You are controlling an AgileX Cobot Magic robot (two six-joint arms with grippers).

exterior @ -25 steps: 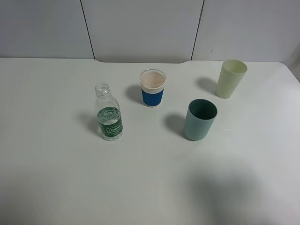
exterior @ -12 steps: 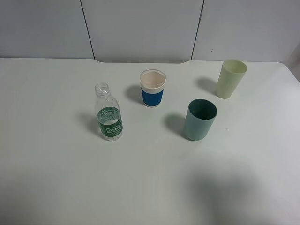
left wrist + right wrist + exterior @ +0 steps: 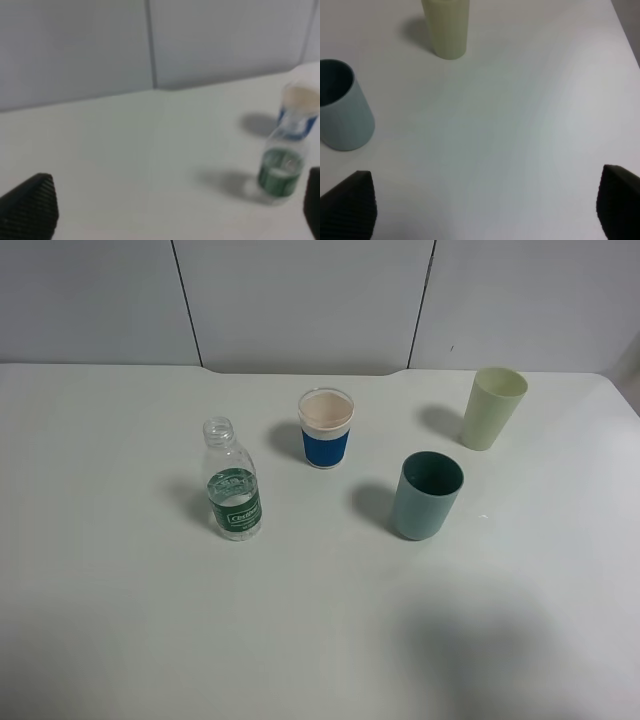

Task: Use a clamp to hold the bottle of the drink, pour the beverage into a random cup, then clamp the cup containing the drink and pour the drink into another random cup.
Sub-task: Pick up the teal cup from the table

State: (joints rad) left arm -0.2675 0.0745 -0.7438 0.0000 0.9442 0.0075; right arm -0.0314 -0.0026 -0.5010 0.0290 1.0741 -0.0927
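The bottle (image 3: 233, 485) stands upright and uncapped on the white table, left of centre, with the beverage (image 3: 231, 480) showing around its green label. The left wrist view blurs the bottle (image 3: 281, 170), which stands beyond my left gripper (image 3: 172, 210). That gripper is open, with only bare table between its fingertips (image 3: 30, 205). The teal cup (image 3: 428, 495) stands right of centre; I cannot tell whether liquid is in it. In the right wrist view the teal cup (image 3: 341, 107) lies off to one side of my right gripper (image 3: 485, 205), open over bare table. Neither gripper shows in the exterior view.
A white cup with a blue band (image 3: 326, 428) stands behind the bottle, to its right. A pale yellow-green tumbler (image 3: 492, 407) stands at the back right, near the table's right edge (image 3: 625, 400). Grey wall panels close off the back.
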